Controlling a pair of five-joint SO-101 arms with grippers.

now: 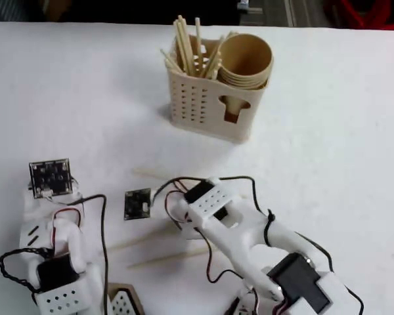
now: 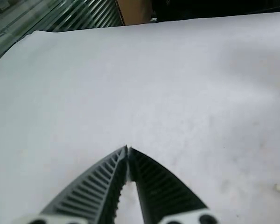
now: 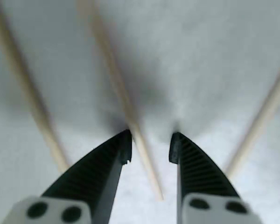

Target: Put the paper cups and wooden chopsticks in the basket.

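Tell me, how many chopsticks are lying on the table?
3. One chopstick lies nearer the basket; a second and third lie side by side by the right arm, which may hide others.

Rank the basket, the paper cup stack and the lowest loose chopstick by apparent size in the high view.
1. Basket
2. Paper cup stack
3. Loose chopstick: longer than the cups are wide but far thinner, so smallest in area.

1. The left arm and the right arm have white plastic shells with black motor blocks
2. Red and black cables loop along both
3. Each carries a white plate dotted with holes and a dark square circuit board
4. The left gripper and the right gripper have black, ribbed, tapering fingers on white bases with dark screw holes
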